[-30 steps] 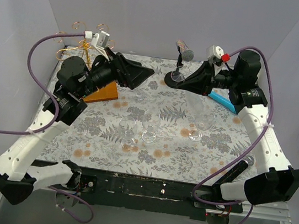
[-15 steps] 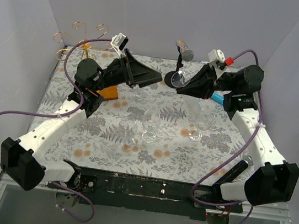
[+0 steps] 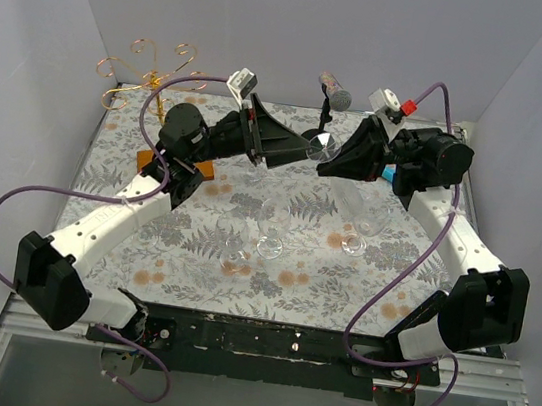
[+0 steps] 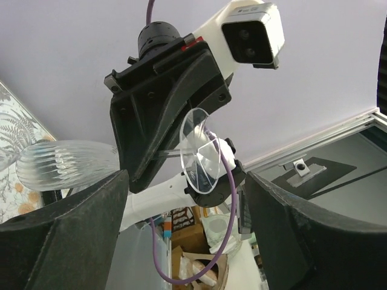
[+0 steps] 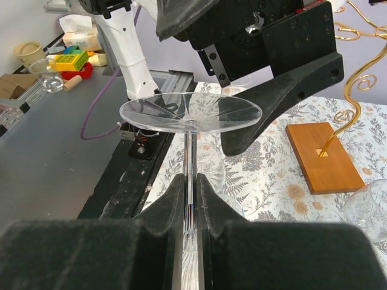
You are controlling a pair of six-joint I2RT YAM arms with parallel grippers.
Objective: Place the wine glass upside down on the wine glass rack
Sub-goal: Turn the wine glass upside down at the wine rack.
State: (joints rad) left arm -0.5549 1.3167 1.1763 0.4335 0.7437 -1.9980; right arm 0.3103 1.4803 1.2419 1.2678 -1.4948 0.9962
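Clear wine glass (image 5: 190, 113), stem clamped in right hand (image 5: 190, 181), left hand (image 3: 294, 147) spread

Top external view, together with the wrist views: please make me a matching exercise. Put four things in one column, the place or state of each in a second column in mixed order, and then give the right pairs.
Things
1. wine glass rack
2. right gripper
3. left gripper
4. microphone

Places or states
A. open, facing the foot of the wine glass
B. at the far left corner of the table
C. shut on the wine glass's stem
D. at the far edge, near the middle

Pairs: 1-B, 2-C, 3-A, 4-D
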